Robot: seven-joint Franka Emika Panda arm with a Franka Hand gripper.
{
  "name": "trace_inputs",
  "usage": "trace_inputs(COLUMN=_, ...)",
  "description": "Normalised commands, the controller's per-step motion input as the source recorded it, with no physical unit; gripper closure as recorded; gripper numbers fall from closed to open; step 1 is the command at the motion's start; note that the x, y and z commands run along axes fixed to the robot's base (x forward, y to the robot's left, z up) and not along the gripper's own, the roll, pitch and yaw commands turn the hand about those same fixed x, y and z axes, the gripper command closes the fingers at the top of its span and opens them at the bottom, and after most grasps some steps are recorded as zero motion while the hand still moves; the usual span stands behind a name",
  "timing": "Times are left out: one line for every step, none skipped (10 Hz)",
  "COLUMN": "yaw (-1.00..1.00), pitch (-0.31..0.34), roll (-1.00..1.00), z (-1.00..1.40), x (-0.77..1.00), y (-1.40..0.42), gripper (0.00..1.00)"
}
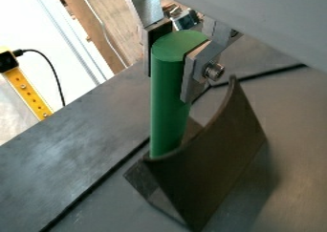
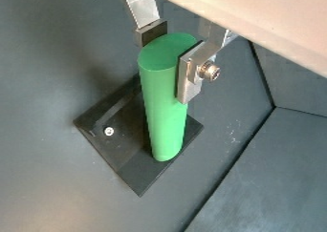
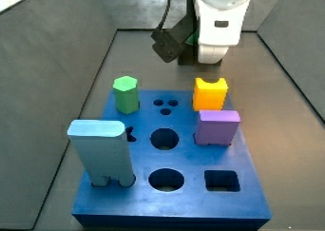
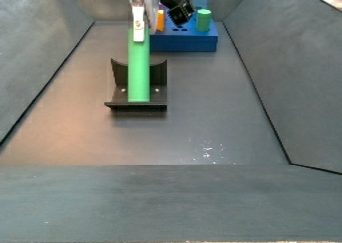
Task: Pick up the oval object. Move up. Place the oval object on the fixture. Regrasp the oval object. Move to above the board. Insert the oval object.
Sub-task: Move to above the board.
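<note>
While standing upright with lower end seated on the fixture [image 4: 136, 87], the oval object [image 4: 138, 62] is pinched near its top by the hand [image 2: 177, 56], silver fingers [image 1: 201, 69] pressed on opposite sides.

Risks, as judgement:
- Tipping on release, since only the low end is supported.
- Slip or tilt during regrasp, spoiling alignment with the board [image 3: 178, 168].

View differences:
- Both wrist views: finger contact and seat on fixture; board absent.
- Side view: board holes and other pegs visible [image 3: 125, 94]; oval object hidden.
</note>
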Motion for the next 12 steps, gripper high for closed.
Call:
trace_inputs(yaw=0.01, pitch=-0.250, roll=-0.04, z=1.00, x=0.03, y=-0.17, gripper=1.00)
trace_inputs(yaw=-0.02, pitch=-0.216, roll=-0.03, z=1.00, x=0.02, y=-0.16, gripper=1.00)
trace_inputs(yaw=-0.08, pitch=-0.151, roll=-0.02, z=1.00, x=0.01, y=-0.15, gripper=1.00)
trace_inputs(yaw=-0.11, pitch=-0.098, roll=-0.02, z=1.00, x=0.01, y=-0.14, gripper=1.00)
trace_inputs(yaw=-0.14, pitch=-0.024, roll=-0.02, z=1.00, x=0.01, y=-0.13, gripper=1.00)
trace_inputs(yaw=-0.15, pitch=0.011, roll=-0.02, z=1.00, x=0.00, y=-0.12, gripper=1.00)
trace_inputs(yaw=-0.13, pitch=0.097, roll=-0.02, z=1.00, x=0.00, y=-0.11, gripper=1.00)
trace_inputs(yaw=-0.11, pitch=0.128, roll=-0.02, z=1.00, x=-0.01, y=-0.10, gripper=1.00)
trace_inputs(yaw=-0.06, pitch=0.176, roll=-0.01, z=1.00, x=-0.01, y=-0.09, gripper=1.00)
trace_inputs(yaw=-0.04, pitch=0.190, roll=-0.01, z=1.00, x=-0.01, y=-0.09, gripper=1.00)
trace_inputs(yaw=0.02, pitch=0.207, roll=-0.02, z=0.95, x=-0.01, y=-0.07, gripper=1.00)
trace_inputs(yaw=0.04, pitch=0.213, roll=-0.02, z=0.84, x=0.00, y=-0.06, gripper=1.00)
